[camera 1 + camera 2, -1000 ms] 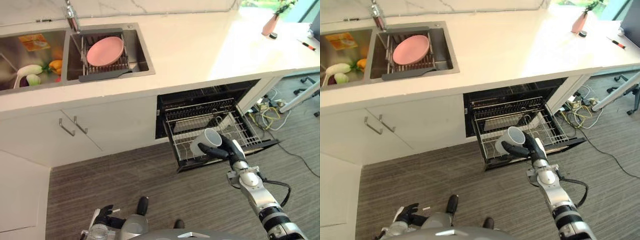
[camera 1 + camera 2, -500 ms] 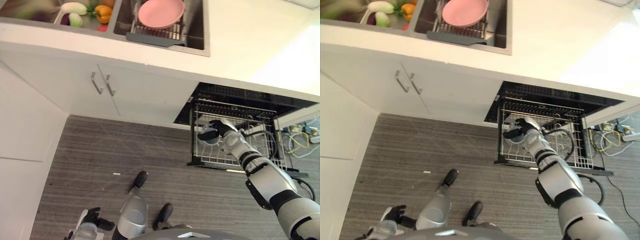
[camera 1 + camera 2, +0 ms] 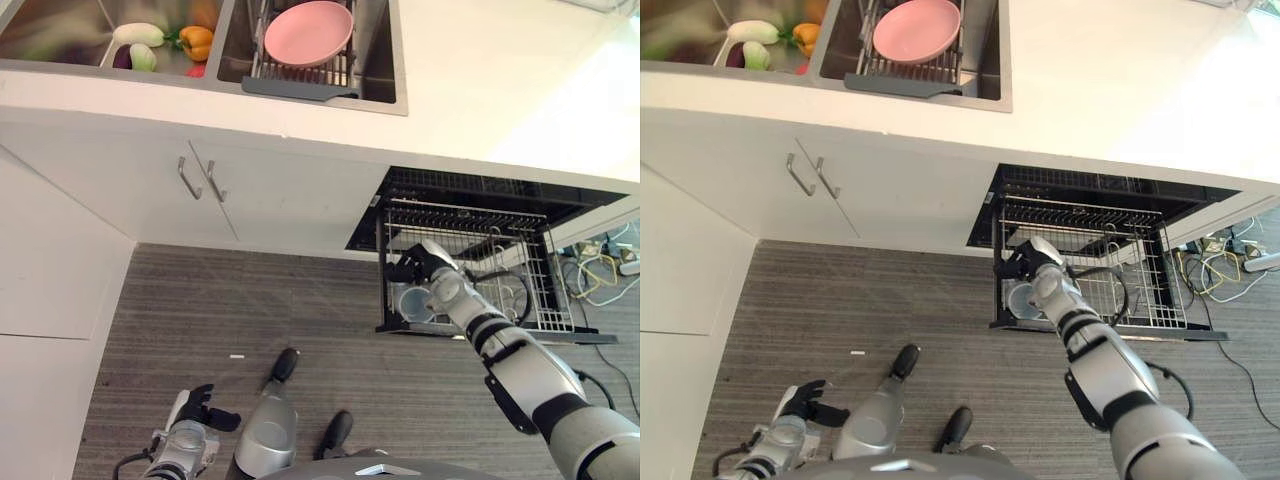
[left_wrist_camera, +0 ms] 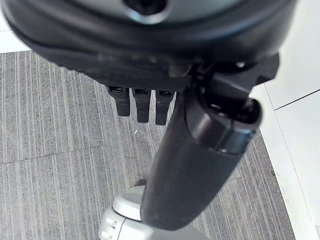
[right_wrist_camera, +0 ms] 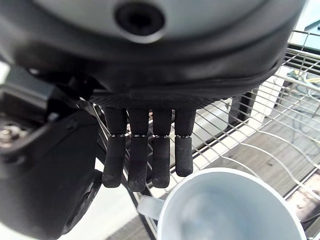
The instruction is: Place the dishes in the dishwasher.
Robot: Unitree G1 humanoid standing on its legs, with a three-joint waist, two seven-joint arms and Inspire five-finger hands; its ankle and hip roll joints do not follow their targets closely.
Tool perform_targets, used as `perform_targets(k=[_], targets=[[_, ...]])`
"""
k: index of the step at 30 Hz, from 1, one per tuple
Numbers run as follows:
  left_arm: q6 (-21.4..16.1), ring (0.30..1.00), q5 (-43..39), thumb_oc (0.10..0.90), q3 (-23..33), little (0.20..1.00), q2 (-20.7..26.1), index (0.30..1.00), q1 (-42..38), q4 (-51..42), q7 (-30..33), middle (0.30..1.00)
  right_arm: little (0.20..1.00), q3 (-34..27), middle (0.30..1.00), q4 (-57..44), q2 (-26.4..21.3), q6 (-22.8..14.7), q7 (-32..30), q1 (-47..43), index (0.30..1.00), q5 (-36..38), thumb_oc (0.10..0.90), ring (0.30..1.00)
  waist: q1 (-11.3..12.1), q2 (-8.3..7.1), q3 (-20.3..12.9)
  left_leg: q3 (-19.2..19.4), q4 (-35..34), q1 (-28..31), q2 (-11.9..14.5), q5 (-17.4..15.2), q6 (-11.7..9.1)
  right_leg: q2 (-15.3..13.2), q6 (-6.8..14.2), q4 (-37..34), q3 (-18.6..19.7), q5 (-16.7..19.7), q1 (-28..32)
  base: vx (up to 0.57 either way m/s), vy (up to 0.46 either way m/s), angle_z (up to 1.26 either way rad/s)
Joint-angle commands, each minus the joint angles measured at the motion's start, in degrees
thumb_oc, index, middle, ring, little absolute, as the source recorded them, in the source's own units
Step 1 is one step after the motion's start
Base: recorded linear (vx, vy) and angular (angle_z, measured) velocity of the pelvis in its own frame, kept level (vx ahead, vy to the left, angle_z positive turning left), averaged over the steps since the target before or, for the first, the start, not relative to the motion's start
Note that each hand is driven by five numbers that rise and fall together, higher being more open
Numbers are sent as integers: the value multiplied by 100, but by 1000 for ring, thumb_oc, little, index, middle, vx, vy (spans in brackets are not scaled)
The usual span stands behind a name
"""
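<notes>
Since a half-second earlier, released from the right hand (image 3: 418, 268) and now standing mouth-up in the front left corner of the dishwasher rack (image 3: 545, 290): the white mug (image 3: 410, 298). Hand drawn back slightly above it, at the rack's left edge.

Left eye view: pulled out from under the table (image 3: 480, 80), the wire rack, with the mug alone at its front left. Resting face up in the drying rack (image 3: 300, 75) inside the sink (image 3: 385, 60) at the table's far left, a pink plate (image 3: 307, 33). In the neighbouring basin, vegetables (image 3: 160, 45). Low over the floor (image 3: 200, 300) near the lower left, the left hand (image 3: 205, 408), idle.

Right eye view: same layout, with the right hand (image 3: 1018, 262) poised over the mug (image 3: 1021, 299) and the pink plate (image 3: 916, 29) untouched in the sink.

Left wrist view: left hand (image 4: 145, 100) with fingers (image 4: 142, 105) hanging relaxed and thumb extended, holding nothing, above grey striped floor (image 4: 50, 125).

Right wrist view: right hand (image 5: 150, 100) with fingers (image 5: 137, 155) straight and loose, just above the rim of the mug (image 5: 225, 210), not gripping it; handle toward the fingers, wire rack (image 5: 280, 100) beneath and behind.
</notes>
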Motion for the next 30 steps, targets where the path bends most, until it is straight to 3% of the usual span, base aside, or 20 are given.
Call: perform_targets(k=[1, 7, 11, 12, 14, 17, 19, 25, 30], targets=[[-57, 900, 138, 800, 19, 900, -94, 900, 197, 388, 176, 900, 900, -240, 900, -714, -801, -391, -604, 223, 900, 26, 800, 900, -96, 135, -368, -85, 19, 457, 143, -359, -85, -190, 448, 98, 98, 260, 4, 33, 48, -7], [-46, 900, 260, 800, 78, 900, -174, 900, 272, 427, 141, 900, 900, -915, 900, -1709, -1149, -446, -730, 907, 900, 118, 800, 900, -242, 239, -501, -13, 19, 578, 122, -407, -69, -242, 467, 98, 146, 251, 86, 28, 40, -7], [16, 900, 429, 800, 257, 900, -281, 900, 280, 496, 85, 900, 900, -1983, 900, -3456, -1197, -743, -801, 2139, 900, 479, 800, 900, -526, 401, -627, 115, 19, 714, 96, -457, -49, -300, 486, 107, 223, 243, 148, 17, 35, -10], [16, 900, 429, 800, 257, 900, -281, 900, 280, 496, 85, 900, 900, -1983, 900, -3456, -1197, -743, -801, 2139, 900, 479, 800, 900, -526, 401, -627, 115, 19, 714, 96, -457, -49, -300, 486, 107, 223, 243, 148, 7, 32, -17], [14, 900, 482, 800, 240, 900, -292, 900, 276, 501, 86, 900, 900, -2182, 900, -3773, -1088, -838, -778, 2446, 900, 677, 800, 900, -574, 436, -649, 137, 19, 750, 86, -468, -43, -309, 490, 108, 242, 234, 171, 2, 13, -4], [-2, 900, 623, 800, 263, 900, -395, 900, 222, 545, 42, 900, 900, -2817, 900, -5168, -495, -1590, -459, 3259, 900, 2092, 800, 900, -838, 598, -718, 264, 19, 847, 69, -493, -30, -361, 493, 135, 334, 220, 205, -4, 35, -21], [-9, 900, 632, 800, 271, 900, -408, 900, 225, 564, 42, 900, 900, -2863, 900, -5424, -371, -1701, -384, 3373, 900, 2325, 800, 900, -869, 631, -728, 282, 19, 859, 68, -493, -26, -367, 490, 140, 352, 217, 211, -13, 28, -23], [-118, 900, 540, 800, 235, 900, -545, 900, 273, 573, -28, 900, 900, -3112, 900, -6604, 390, -2523, 116, 3621, 900, 4127, 800, 900, -1010, 860, -793, 349, 19, 966, 41, -524, -4, -381, 466, 179, 427, 196, 232, -5, 28, -7], [-215, 900, 453, 800, 245, 900, -535, 900, 363, 509, -11, 900, 900, -3032, 900, -7081, 339, -2711, 100, 3386, 900, 4201, 800, 900, -861, 921, -790, 221, 19, 936, 50, -462, -75, -366, 434, 169, 298, 179, 271, -10, -20, 2]])
